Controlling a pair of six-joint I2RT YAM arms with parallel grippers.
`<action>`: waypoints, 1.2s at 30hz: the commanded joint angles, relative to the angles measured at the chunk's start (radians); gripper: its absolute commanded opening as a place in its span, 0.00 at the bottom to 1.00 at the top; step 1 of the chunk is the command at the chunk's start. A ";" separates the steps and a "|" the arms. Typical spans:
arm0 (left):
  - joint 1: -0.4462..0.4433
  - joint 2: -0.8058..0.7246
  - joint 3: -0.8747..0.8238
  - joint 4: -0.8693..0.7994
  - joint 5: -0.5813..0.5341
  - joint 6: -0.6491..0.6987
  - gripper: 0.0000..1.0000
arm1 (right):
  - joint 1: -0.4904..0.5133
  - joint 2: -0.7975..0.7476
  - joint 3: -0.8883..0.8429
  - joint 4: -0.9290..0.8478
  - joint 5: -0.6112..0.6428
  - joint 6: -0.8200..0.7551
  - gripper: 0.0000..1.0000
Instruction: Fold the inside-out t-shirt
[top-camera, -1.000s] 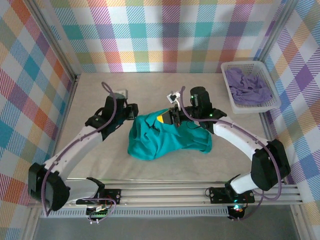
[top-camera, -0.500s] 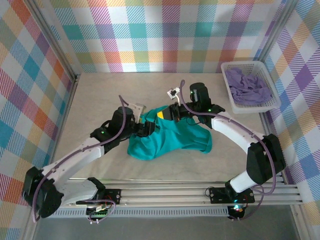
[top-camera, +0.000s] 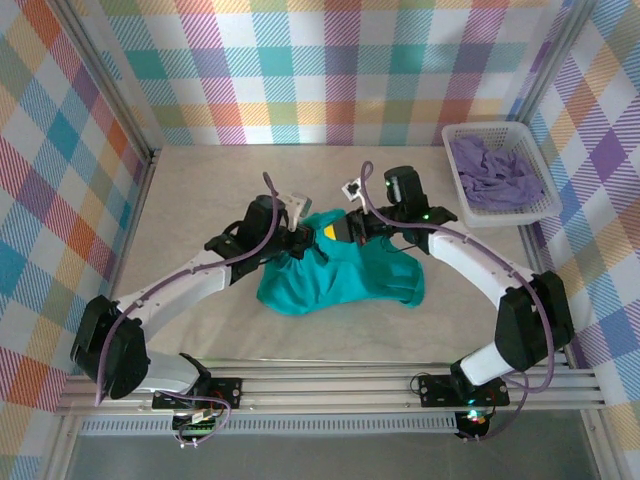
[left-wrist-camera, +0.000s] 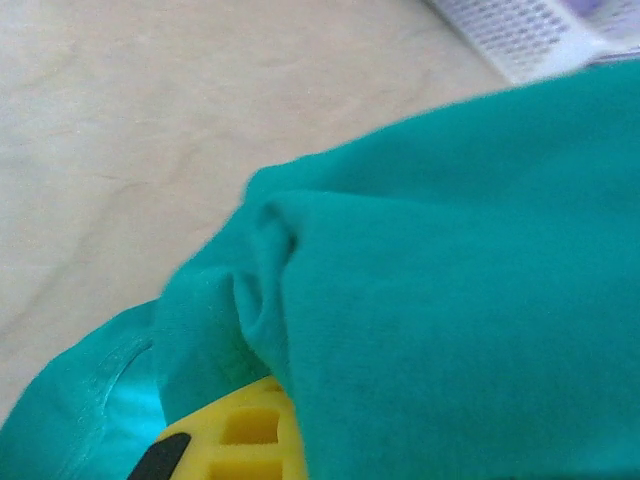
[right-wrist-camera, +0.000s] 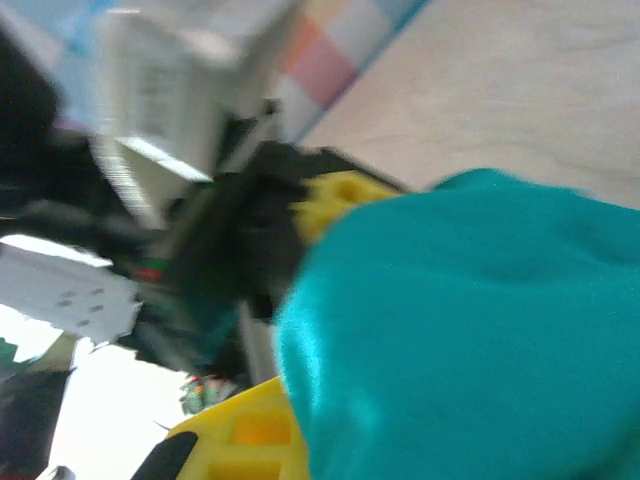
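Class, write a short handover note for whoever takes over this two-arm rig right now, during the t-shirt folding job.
Left gripper: shut on the t-shirt, at its far left edge.
Right gripper: shut on the t-shirt's far edge, close beside the left one.
T-shirt: a crumpled heap in the middle of the table.
Done: both grips taken; no fold visible yet.
Left: probably spread it flat, then fold.

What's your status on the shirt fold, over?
Left gripper shut on t-shirt, upper edge. Right gripper shut on it alongside. T-shirt bunched, not yet folded. Basket stands well apart, right.
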 joint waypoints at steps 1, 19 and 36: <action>0.056 -0.121 -0.047 0.144 0.319 -0.106 0.00 | -0.007 -0.040 0.063 -0.179 0.340 -0.090 0.08; 0.095 -0.261 -0.132 0.194 0.400 -0.234 0.00 | 0.235 -0.405 -0.171 -0.083 0.602 -0.375 0.49; 0.098 -0.290 -0.143 0.161 0.323 -0.209 0.00 | 0.165 -0.257 -0.106 0.005 0.374 -0.277 0.00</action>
